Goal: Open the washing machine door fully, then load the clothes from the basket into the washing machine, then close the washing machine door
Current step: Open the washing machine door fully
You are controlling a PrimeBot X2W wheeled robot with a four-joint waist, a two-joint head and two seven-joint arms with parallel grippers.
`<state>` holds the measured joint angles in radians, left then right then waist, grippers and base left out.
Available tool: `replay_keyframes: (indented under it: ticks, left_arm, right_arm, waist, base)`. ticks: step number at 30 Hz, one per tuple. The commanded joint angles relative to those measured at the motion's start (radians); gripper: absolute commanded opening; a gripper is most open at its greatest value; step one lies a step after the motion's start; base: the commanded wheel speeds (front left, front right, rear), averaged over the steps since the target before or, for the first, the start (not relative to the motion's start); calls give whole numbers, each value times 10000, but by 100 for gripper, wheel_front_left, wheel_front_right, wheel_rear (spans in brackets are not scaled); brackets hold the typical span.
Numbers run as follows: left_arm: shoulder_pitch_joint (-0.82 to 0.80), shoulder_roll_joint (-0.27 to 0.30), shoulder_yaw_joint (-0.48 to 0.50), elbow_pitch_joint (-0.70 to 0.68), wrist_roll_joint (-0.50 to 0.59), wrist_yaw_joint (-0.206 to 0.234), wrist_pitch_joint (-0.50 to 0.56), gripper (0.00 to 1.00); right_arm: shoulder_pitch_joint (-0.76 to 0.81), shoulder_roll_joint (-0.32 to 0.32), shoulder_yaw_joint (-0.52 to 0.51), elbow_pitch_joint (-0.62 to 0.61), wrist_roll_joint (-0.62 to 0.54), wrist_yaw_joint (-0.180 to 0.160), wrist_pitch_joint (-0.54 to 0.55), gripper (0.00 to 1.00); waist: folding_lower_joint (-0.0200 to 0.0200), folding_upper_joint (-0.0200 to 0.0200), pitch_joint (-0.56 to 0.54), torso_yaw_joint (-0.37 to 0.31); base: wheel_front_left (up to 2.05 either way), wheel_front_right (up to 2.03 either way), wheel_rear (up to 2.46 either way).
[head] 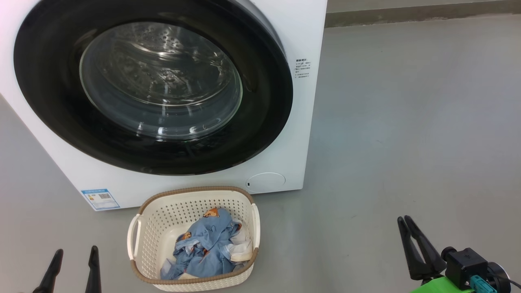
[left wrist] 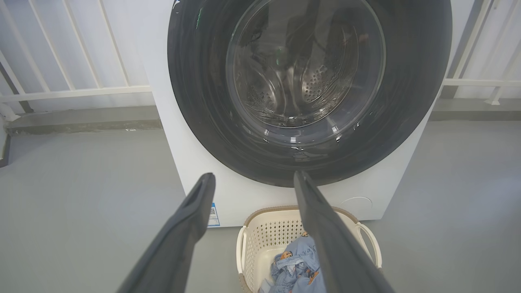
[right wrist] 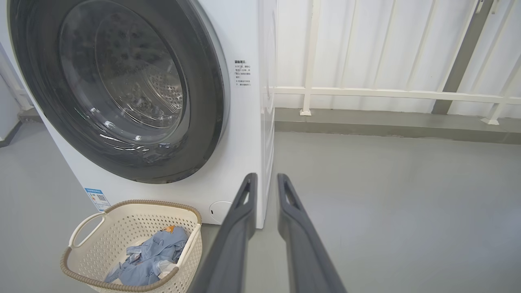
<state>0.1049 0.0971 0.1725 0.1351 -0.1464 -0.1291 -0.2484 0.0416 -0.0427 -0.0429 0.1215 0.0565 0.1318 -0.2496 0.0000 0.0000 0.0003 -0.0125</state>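
Low at the left, the left gripper [head: 77, 251] stands wide open and empty. The right gripper [head: 404, 219], low at the right, has its fingers drawn almost together on nothing. Between them the basket [head: 195, 189] sits on the floor [head: 407, 122] just before the washer [head: 303, 122], holding the clothes [head: 207, 248]. Above it the door [head: 158, 81] is shut. It looks rigid, with a slippery glossy rim, so the rim's outer edge is probably the place to hook. The clothes should be light and limp, best pinched atop the heap.
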Motion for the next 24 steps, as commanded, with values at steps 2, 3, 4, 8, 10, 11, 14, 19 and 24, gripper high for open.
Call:
replay_keyframes:
  ticks: [2,3,4,8,10,11,14,19,24]
  left_arm:
    - [-264,160,347,-187,-7,-16,-134,100]
    - [-263,157,355,-188,-5,-16,-134,100]
    - [-261,153,364,-188,-6,-16,-134,100]
    - [-245,148,366,-185,-1,-16,-134,100]
    - [-242,143,353,-189,2,-16,-134,100]
    - [-240,137,342,-190,-1,-16,-134,100]
    - [-228,118,325,-192,-22,-16,-134,100]
    - [-183,97,329,-195,-39,-16,-134,100]
    - [-122,81,363,-193,-69,-16,-134,100]
  right_arm:
    - [-114,-84,288,-205,89,-11,-122,0]
    - [-114,-89,301,-208,101,-11,-122,0]
    - [-114,-94,314,-211,114,-11,-122,0]
    - [-112,-113,334,-215,154,-11,-122,0]
    - [-107,-115,327,-205,172,-11,-122,0]
    - [-103,-115,323,-202,184,-11,-122,0]
    - [-92,-112,343,-186,284,-11,-122,0]
    - [-84,-87,-53,-58,1521,-11,-122,0]
    - [-173,-79,-575,366,4639,-11,-122,0]
  waist:
    - [0,0,-5,1]
    - [0,0,-6,-1]
    - [0,0,-7,-5]
    - [0,0,-14,-13]
    - [0,0,-9,-8]
    - [0,0,-6,-5]
    - [0,0,7,-1]
    - [0,0,41,0]
    - [0,0,93,2]
  base:
    - [0,0,0]
    - [0,0,0]
    - [0,0,0]
    - [0,0,0]
    - [0,0,0]
    - [0,0,0]
    - [0,0,0]
    - [0,0,0]
    - [0,0,0]
